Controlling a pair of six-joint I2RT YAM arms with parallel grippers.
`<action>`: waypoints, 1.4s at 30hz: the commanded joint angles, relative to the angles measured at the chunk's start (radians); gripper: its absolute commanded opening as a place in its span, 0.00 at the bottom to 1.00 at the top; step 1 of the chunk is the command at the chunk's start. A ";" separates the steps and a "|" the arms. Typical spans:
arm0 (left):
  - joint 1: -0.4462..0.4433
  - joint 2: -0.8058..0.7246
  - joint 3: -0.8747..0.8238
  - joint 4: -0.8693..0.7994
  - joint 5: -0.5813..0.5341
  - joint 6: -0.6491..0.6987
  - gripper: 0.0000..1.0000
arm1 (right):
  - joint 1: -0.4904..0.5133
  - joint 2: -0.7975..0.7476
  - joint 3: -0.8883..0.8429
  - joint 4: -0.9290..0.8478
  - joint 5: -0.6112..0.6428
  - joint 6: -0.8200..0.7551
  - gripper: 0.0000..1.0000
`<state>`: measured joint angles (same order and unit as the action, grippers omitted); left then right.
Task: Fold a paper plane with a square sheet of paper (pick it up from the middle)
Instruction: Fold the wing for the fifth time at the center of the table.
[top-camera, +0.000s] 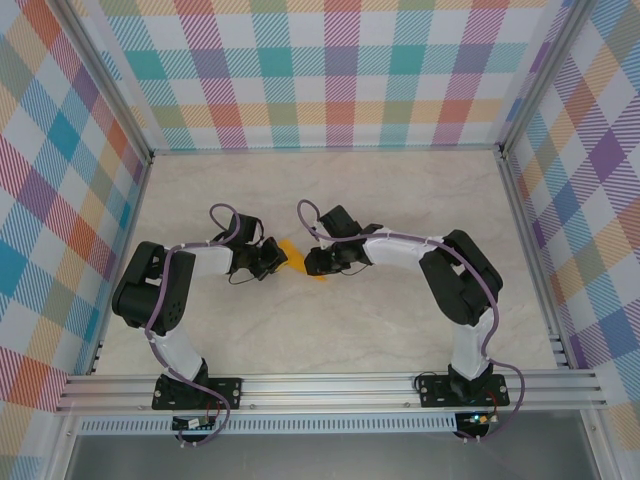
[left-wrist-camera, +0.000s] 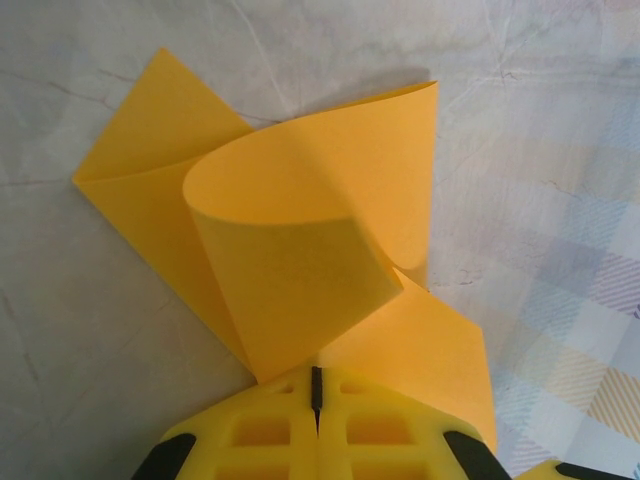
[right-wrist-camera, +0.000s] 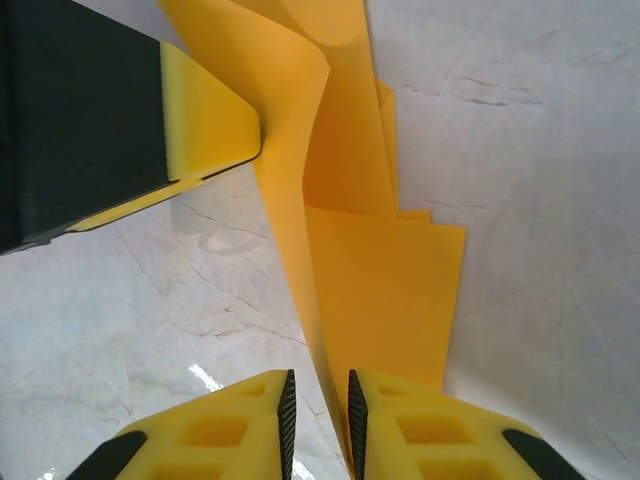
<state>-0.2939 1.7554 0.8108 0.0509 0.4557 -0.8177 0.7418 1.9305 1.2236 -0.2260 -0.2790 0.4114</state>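
Orange-yellow square sheet of paper (left-wrist-camera: 300, 260) curls, clamped by the left gripper (left-wrist-camera: 316, 395); the right gripper (right-wrist-camera: 319, 410), narrowly agape astride its six-o'clock edge, should pinch squarely.

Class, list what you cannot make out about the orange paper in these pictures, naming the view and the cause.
1. Top view: the square sheet of paper is too small, mostly covered by the left gripper and right gripper.
2. Left wrist view: its curled flap hides the layers beneath.
3. Right wrist view: its top is cut off by the frame edge.
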 joint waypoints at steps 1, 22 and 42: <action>-0.009 0.032 0.005 -0.061 -0.014 0.011 0.05 | 0.005 0.033 0.043 0.009 -0.052 0.008 0.21; -0.008 0.028 0.022 -0.070 -0.019 0.014 0.06 | -0.056 0.086 -0.042 0.113 -0.196 0.092 0.09; -0.008 0.017 0.030 -0.006 0.027 0.022 0.13 | -0.104 0.127 -0.086 0.154 -0.301 0.200 0.05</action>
<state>-0.2943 1.7702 0.8375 0.0261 0.4717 -0.8127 0.6476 2.0304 1.1572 -0.0547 -0.5442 0.5770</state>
